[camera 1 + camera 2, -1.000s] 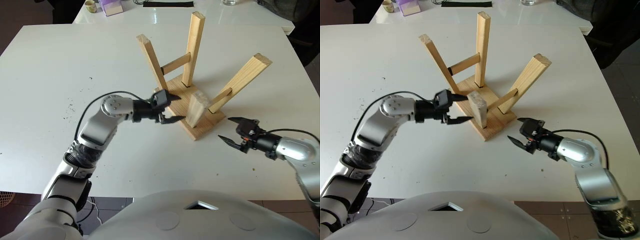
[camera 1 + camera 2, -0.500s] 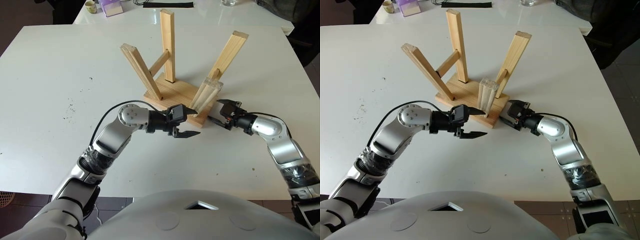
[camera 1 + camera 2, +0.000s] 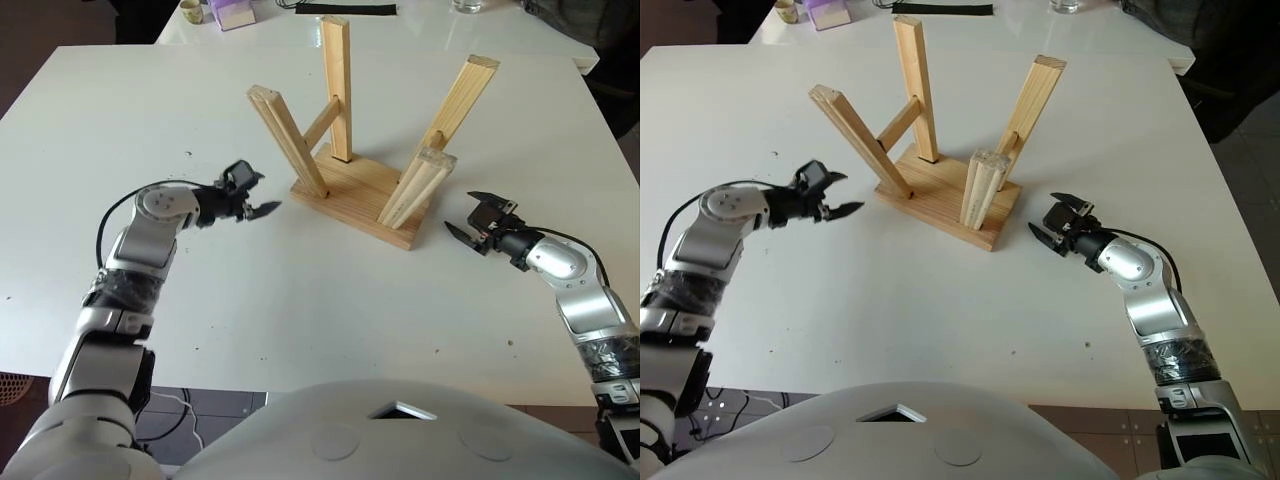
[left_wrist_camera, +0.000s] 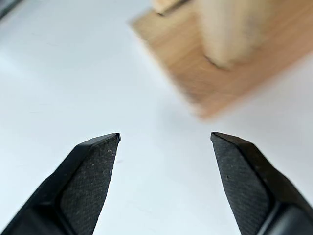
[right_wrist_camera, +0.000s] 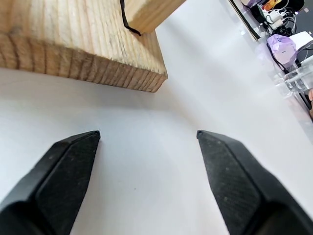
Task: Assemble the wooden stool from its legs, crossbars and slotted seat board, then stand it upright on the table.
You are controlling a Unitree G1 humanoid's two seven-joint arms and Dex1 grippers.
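Note:
The wooden stool [image 3: 360,195] rests upside down on the white table [image 3: 300,310], seat board flat and several legs pointing up, joined by crossbars. My left gripper [image 3: 258,194] hovers open just left of the seat board, a short gap away. My right gripper [image 3: 467,213] is open to the right of the board's near corner, apart from it. In the left wrist view the open fingers [image 4: 88,181] frame a blurred corner of the seat board [image 4: 215,63]. The right wrist view has the board's edge [image 5: 83,54] beyond the open fingertips [image 5: 68,171].
At the table's far edge stand a purple box [image 3: 232,12], a small cup [image 3: 190,12] and a dark strip [image 3: 345,8]. Small dark specks lie on the table near its left side. Bare tabletop lies in front of the stool.
Both grippers have drawn back from the stool: the left one moved left and away from the board's front, the right one pulled off to the right. The stool stays upside down in place.

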